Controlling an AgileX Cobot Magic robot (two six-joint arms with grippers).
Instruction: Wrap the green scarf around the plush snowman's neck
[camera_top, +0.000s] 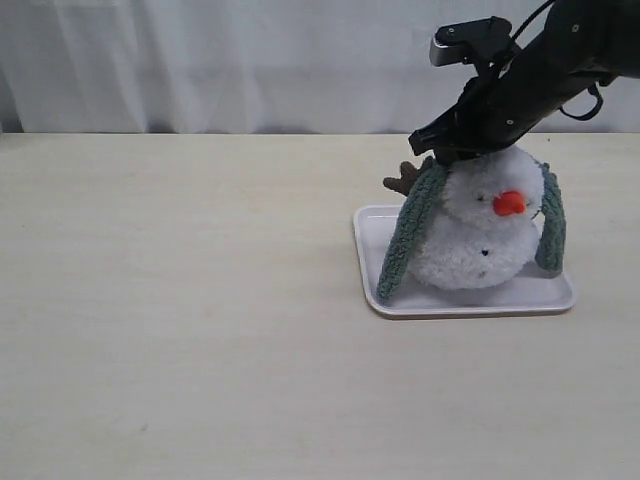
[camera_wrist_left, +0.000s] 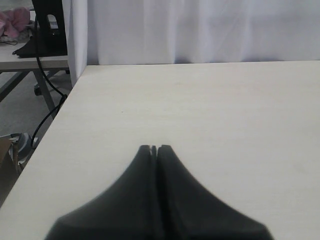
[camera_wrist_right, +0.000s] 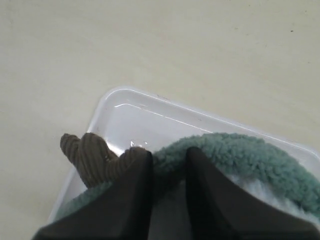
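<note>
Scarf (camera_top: 404, 240) is draping behind the snowman's (camera_top: 470, 250) neck, both ends hanging uncrossed. Right claw (camera_wrist_right: 169, 152) is straddling it, narrowly parted, grip unclear. Left claw (camera_wrist_left: 154, 149) is sitting closed, empty.

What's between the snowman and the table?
A white tray: the snowman sits on it, not on the table itself. Clearest in the exterior view.

Fluffy white snowman (camera_top: 470, 250), orange nose, brown twig arm, sat just under right gripper (camera_wrist_right: 169, 151). Fuzzy sage-green scarf (camera_top: 405, 240) lay draped behind its head, between the gripper's parted fingers, both ends hanging below gripper, one each side.
</note>
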